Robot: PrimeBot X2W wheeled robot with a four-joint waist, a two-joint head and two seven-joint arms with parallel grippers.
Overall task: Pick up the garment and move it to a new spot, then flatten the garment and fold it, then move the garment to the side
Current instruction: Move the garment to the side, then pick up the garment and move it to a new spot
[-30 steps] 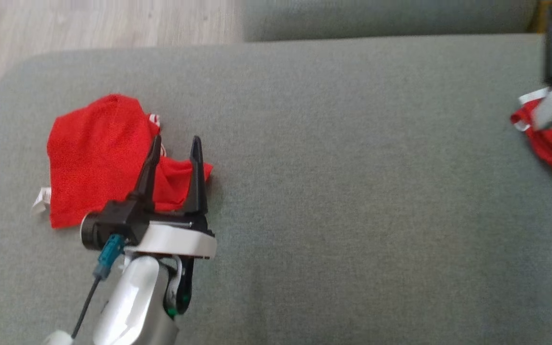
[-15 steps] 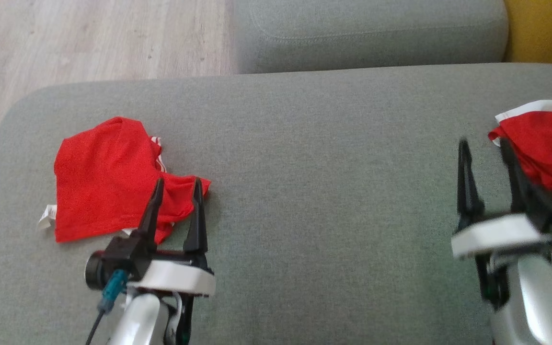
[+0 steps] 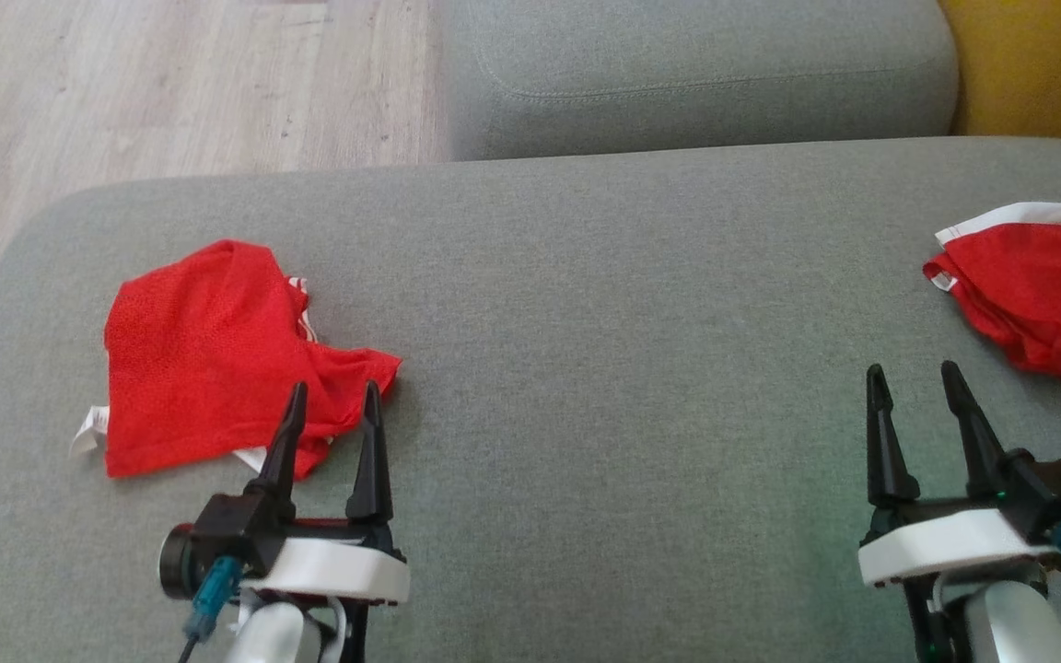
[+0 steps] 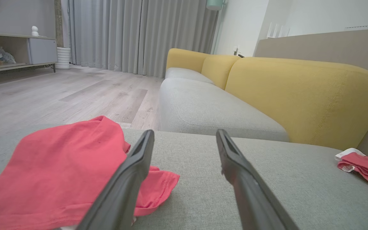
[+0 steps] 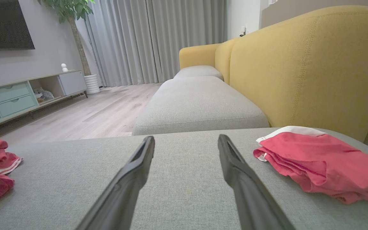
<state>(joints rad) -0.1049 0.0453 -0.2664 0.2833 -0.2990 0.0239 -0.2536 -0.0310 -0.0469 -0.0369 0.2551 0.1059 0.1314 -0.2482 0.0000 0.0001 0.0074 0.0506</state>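
A crumpled red garment (image 3: 208,359) with a white tag lies on the left of the grey seat cushion (image 3: 632,322). My left gripper (image 3: 333,387) stands open just in front of its near right corner, fingertips over the cloth edge, gripping nothing. In the left wrist view the garment (image 4: 59,172) sits left of the open left gripper (image 4: 184,131). A second red garment (image 3: 1037,295), folded with white trim, rests at the far right. My right gripper (image 3: 913,368) is open and apart from it, on its near left. The right wrist view has the folded garment (image 5: 321,163) right of the open right gripper (image 5: 185,137).
Another grey cushion (image 3: 678,74) adjoins the far edge. A yellow backrest (image 3: 1037,64) rises at the far right. Wooden floor (image 3: 125,83) lies beyond the cushion's rounded left corner. Bare grey fabric stretches between the two garments.
The head camera has shifted. My right gripper has drawn back off the folded garment at the right, which now lies free. My left gripper has pulled back toward the near edge, still open.
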